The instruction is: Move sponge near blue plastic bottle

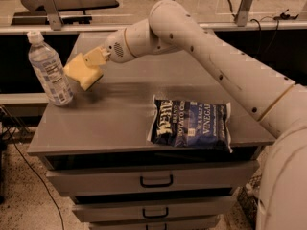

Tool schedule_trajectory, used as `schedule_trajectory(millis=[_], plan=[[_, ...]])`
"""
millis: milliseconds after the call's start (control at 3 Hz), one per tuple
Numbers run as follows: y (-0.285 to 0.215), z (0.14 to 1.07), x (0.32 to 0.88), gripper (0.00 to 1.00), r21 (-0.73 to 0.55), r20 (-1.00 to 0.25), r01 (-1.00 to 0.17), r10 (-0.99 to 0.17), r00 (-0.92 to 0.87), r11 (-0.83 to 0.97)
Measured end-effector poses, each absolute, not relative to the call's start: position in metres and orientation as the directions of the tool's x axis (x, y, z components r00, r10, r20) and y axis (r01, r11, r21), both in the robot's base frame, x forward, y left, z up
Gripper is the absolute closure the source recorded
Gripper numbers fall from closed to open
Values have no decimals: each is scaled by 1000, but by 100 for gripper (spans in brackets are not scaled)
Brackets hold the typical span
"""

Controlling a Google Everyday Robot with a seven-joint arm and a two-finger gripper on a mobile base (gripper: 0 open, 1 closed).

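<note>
**Hazards.** The chip bag (192, 126) lies nearest the camera, well apart from the jaws on their wrist side, and is not an obstruction. The gripper (92, 60) is opening its jaws on the upper edge of the sponge (82, 74). The sponge hangs below and ahead of the jaws, low over the cabinet top (120, 104); contact with the surface cannot be confirmed. The blue plastic bottle (49, 71) stands upright just ahead of the sponge, near it but apart.

- Any advance of the jaws is likely to push the sponge into the bottle. The bottle is tall, stands close to the cabinet edge, and may topple off.
- The grip is shallow, so the foam may slip or bounce on release.

**Markings.** The bag reads "VINEGAR"; the brand lettering is only partly legible. The bottle label is blue and white, and its text is unreadable.
</note>
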State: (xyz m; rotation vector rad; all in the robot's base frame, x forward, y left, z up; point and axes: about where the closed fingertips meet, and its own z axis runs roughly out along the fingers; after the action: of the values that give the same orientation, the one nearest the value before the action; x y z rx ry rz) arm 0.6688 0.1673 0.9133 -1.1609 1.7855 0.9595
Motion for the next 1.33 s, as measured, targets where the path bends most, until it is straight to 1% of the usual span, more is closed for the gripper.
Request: schedule_trajectory(millis=[333,1000,1333], plan=[[176,901,665,52,209,-884,-935,-355,-306,286],[182,892,662,6,240,-872,-931,-361,-331,274],[182,890,662,0,248,-867,-929,-365,-339,275]])
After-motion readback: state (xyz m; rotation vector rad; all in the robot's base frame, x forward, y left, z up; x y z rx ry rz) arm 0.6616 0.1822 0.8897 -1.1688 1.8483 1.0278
